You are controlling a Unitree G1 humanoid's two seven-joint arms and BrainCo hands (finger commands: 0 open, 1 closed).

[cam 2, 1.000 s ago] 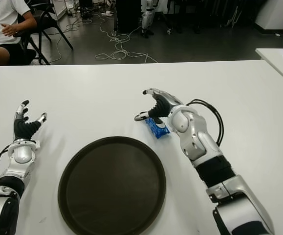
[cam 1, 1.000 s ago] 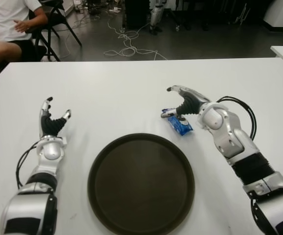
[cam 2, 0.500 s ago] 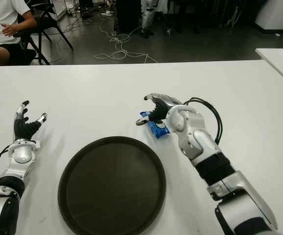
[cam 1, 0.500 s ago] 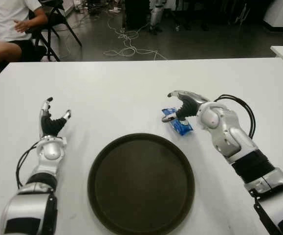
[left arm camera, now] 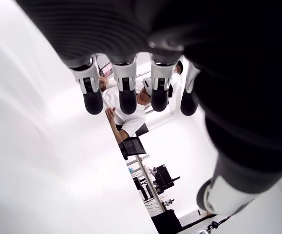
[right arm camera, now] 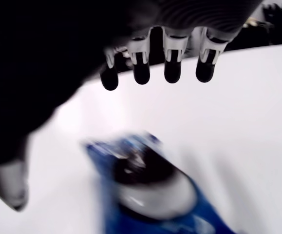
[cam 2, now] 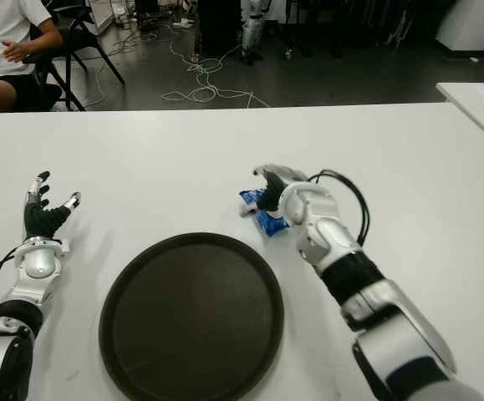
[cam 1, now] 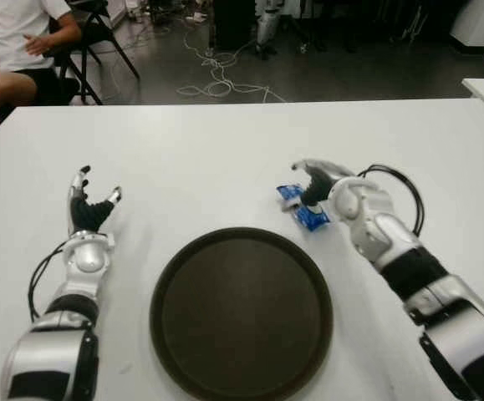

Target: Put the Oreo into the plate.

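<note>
I'm looking down on a white table (cam 1: pixel 208 142). A round dark plate (cam 1: pixel 242 313) lies on its near middle. Just beyond the plate's far right rim, a blue Oreo packet (cam 1: pixel 304 209) lies flat on the tabletop.

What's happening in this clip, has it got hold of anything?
Not yet. The right hand is over the blue Oreo pack, which lies on the white table just beyond the right side of the plate. Its wrist view shows the fingers spread above the pack, not closed on it. The dark round plate holds nothing. The left hand shows open to the left of the plate, taking no part. A person sits past the table's far left corner.
</note>
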